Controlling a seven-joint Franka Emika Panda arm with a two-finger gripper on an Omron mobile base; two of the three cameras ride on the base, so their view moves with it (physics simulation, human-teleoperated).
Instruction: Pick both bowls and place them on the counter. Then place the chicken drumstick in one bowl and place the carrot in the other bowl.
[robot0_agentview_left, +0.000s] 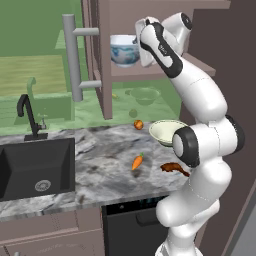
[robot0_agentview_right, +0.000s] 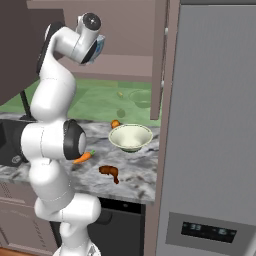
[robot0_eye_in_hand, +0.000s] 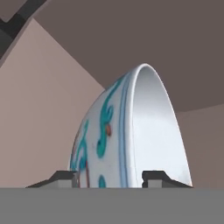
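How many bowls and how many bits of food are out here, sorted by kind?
Bowls: 2, the blue-patterned bowl on the cupboard shelf and the cream bowl on the counter
Carrot: 1
Chicken drumstick: 1
Small round orange fruit: 1
Total: 5

At upper centre, the deep white bowl (robot0_agentview_left: 124, 51) carries a blue-teal swirl pattern with small red marks outside. The shallow cream bowl (robot0_agentview_left: 166, 132) is pale green outside. The orange carrot (robot0_agentview_left: 137, 161) has a green tip; the glossy drumstick (robot0_agentview_left: 174, 168) is dark brown; the marbled stone worktop (robot0_agentview_left: 100, 170) is grey-white.
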